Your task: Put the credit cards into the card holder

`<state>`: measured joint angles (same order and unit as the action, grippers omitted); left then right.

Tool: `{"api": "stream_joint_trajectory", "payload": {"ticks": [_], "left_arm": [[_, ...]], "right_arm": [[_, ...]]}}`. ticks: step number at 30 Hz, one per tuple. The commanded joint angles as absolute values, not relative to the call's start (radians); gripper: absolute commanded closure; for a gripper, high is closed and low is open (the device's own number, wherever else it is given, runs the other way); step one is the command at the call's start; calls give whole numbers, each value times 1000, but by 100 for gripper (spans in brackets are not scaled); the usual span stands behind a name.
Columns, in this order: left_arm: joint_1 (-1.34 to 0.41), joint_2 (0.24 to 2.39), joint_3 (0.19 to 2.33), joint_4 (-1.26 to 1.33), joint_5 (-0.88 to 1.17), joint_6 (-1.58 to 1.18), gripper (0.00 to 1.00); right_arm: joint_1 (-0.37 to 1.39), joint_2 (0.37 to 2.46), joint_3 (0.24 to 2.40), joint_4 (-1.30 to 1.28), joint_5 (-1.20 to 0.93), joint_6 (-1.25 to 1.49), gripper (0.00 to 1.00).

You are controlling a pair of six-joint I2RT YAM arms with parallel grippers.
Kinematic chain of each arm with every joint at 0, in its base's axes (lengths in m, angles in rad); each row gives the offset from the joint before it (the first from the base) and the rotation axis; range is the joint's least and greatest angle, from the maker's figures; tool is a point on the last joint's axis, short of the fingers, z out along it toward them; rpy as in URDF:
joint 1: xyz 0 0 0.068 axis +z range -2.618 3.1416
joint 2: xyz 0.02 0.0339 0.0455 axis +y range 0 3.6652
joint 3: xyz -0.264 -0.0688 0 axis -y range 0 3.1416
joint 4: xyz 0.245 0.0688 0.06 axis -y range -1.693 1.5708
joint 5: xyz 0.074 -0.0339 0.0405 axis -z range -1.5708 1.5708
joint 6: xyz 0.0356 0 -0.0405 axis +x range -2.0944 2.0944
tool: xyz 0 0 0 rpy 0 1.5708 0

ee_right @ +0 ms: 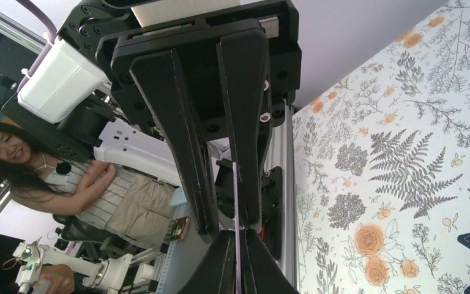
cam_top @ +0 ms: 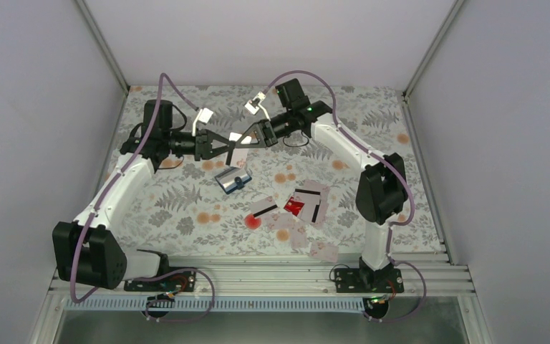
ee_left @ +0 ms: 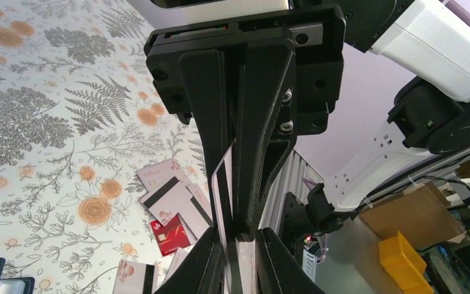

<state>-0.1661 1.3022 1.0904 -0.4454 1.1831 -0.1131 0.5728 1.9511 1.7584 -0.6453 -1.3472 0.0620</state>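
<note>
A whitish credit card (cam_top: 238, 155) with a black stripe hangs in the air above the table's middle, between both grippers. My right gripper is shut on it; the right wrist view shows the card (ee_left: 222, 184) edge-on, pinched at the gripper (ee_left: 235, 229). My left gripper meets it from the opposite side. Its fingers stand slightly apart around the card (ee_right: 235, 196), which lies against one finger (ee_right: 248, 184). The navy card holder (cam_top: 233, 180) lies open on the cloth just below. Several more cards, one red (cam_top: 293, 208), lie spread to its right.
A floral cloth (cam_top: 186, 208) covers the table, with grey walls on three sides. An aluminium rail (cam_top: 272, 276) carries both arm bases at the near edge. The loose cards (ee_left: 165, 202) reach towards that rail. A person sits beyond the near edge in the right wrist view.
</note>
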Motion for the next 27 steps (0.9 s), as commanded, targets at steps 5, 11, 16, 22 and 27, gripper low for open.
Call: {"api": "stream_joint_trajectory", "payload": {"ticks": [5, 11, 16, 22, 27], "left_arm": [[-170, 1284, 1110, -457, 1238, -106, 86], [-170, 1287, 1110, -464, 1228, -106, 97], [-170, 1287, 1115, -473, 1193, -119, 98], [-170, 1294, 1158, -520, 1025, -122, 98], [-166, 1319, 1207, -619, 628, -134, 98]], "right_arm": [[578, 1910, 1793, -646, -1360, 60, 96], [579, 1908, 1795, -647, -1364, 61, 96], [578, 1893, 1799, -646, -1310, 94, 93], [577, 1864, 1723, -651, -1057, 213, 49], [576, 1819, 1568, -654, -793, 409, 38]]}}
